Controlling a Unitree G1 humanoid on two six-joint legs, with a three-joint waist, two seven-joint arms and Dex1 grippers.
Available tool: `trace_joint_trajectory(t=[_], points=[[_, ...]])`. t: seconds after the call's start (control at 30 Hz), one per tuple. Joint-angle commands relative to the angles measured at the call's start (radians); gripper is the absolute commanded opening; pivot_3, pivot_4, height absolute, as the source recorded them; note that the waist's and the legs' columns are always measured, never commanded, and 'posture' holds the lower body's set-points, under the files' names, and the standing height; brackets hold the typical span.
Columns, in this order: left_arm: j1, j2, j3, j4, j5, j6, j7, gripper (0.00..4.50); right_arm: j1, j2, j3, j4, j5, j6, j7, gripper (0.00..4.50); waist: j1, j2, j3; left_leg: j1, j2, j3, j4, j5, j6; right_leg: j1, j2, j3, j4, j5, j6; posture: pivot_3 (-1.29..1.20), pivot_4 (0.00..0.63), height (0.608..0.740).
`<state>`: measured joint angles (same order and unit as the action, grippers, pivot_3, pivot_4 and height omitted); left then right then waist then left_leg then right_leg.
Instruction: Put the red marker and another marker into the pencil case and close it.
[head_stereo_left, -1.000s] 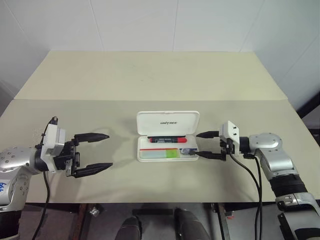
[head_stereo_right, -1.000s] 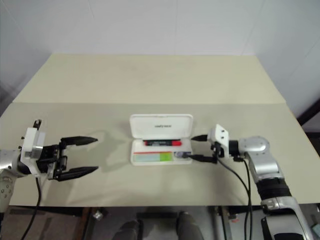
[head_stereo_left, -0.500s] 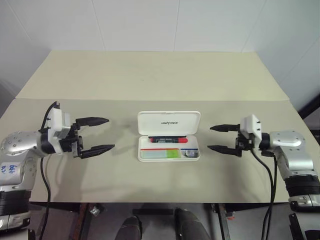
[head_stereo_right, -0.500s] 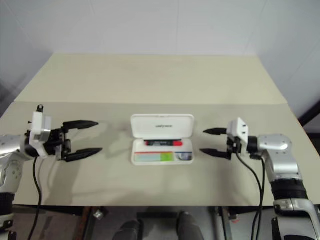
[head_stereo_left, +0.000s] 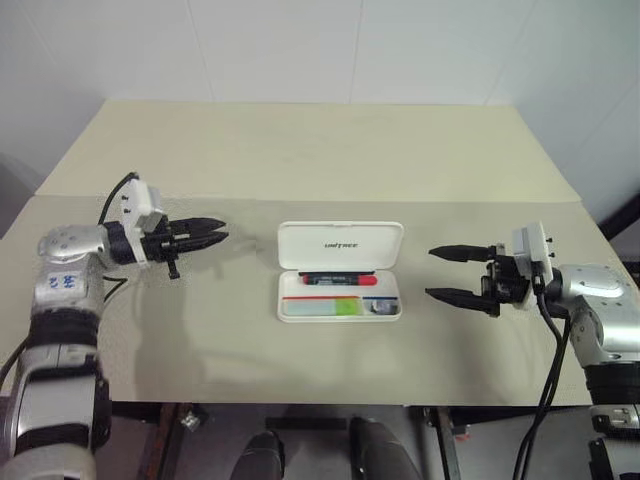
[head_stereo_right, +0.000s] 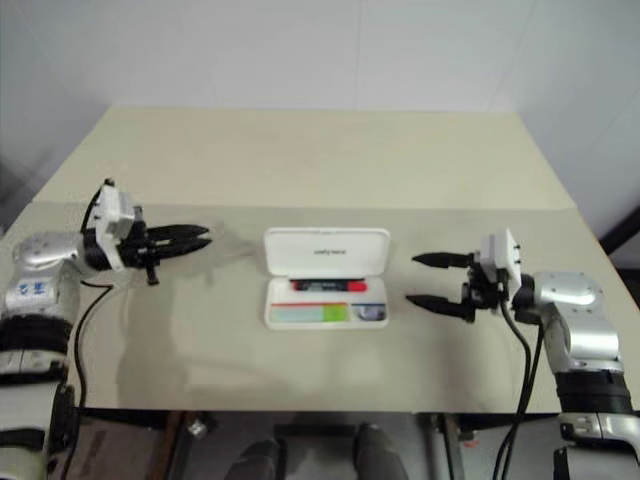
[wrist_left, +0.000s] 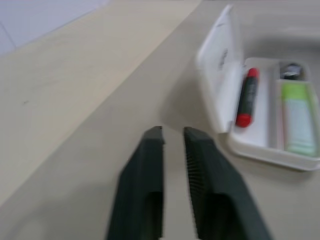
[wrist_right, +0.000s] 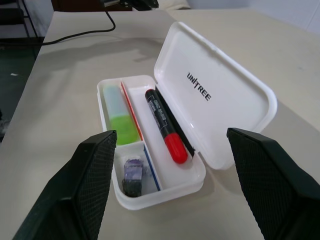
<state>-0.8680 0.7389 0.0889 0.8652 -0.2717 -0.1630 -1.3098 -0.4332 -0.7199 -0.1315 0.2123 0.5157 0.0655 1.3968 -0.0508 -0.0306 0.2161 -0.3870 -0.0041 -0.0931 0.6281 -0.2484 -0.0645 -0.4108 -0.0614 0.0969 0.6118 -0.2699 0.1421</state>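
One white pencil case (head_stereo_left: 340, 271) with open lid, holding one red marker (wrist_right: 165, 127), one green highlighter (wrist_right: 119, 119) and one small dark grey stub (wrist_right: 133, 174); one beige table (head_stereo_left: 300, 160); two grippers.

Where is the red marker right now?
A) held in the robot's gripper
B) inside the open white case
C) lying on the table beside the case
B, because the red marker lies in the back compartment of the open pencil case, beside its raised lid.

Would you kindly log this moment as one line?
white plastic pencil case: lid open | red marker, green highlighter: inside | left gripper: shut, empty | right gripper: open, empty
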Motion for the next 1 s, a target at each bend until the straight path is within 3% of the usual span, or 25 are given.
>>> trace_joint_trajectory(t=[0.03, 0.27, 0.5, 0.73, 1.0], points=[[-0.107, -0.03, -0.048, 0.207, 0.116, -0.13, 0.061, 0.04, -0.006, 0.014, -0.027, -0.035, 0.009, -0.015, -0.032, 4.5, 0.001, 0.0, 0.0, 0.0, 0.0, 0.0, 0.0, 0.0, 0.0, 0.0, 0.0, 0.0, 0.0, 0.0, 0.0, 0.0, 0.15, 0.74], [-0.252, -0.125, -0.067, 0.414, 0.212, -0.136, 0.125, 0.04, 0.022, 0.028, -0.032, -0.086, 0.014, -0.012, -0.069, 4.5, 0.005, 0.0, 0.0, -0.002, 0.0, -0.001, 0.0, 0.0, 0.001, -0.001, 0.0, 0.0, 0.0, 0.0, 0.002, 0.0, 0.15, 0.74], [-0.32, -0.222, -0.047, 0.46, 0.247, -0.131, 0.167, 2.17, 0.064, 0.025, -0.047, -0.137, 0.016, -0.007, -0.12, 4.5, 0.011, 0.0, 0.0, -0.002, -0.001, -0.001, 0.0, -0.001, 0.001, -0.001, 0.0, 0.0, 0.001, 0.0, 0.002, 0.0, 0.15, 0.74], [-0.353, -0.284, -0.062, 0.456, 0.259, -0.123, -0.041, 4.48, 0.099, 0.008, -0.074, -0.177, 0.041, 0.006, -0.128, 4.5, 0.013, 0.0, 0.0, -0.002, -0.001, -0.001, 0.001, -0.001, 0.001, -0.001, 0.0, 0.0, 0.001, 0.001, 0.003, 0.0, 0.15, 0.74], [-0.37, -0.294, -0.085, 0.435, 0.28, -0.151, -0.223, 4.48, 0.072, -0.049, -0.138, -0.097, 0.119, 0.019, -0.007, 4.5, 0.017, 0.0, 0.0, -0.002, -0.001, -0.001, 0.001, -0.001, 0.001, -0.001, 0.0, 0.0, 0.001, 0.001, 0.003, 0.0, 0.15, 0.74]])
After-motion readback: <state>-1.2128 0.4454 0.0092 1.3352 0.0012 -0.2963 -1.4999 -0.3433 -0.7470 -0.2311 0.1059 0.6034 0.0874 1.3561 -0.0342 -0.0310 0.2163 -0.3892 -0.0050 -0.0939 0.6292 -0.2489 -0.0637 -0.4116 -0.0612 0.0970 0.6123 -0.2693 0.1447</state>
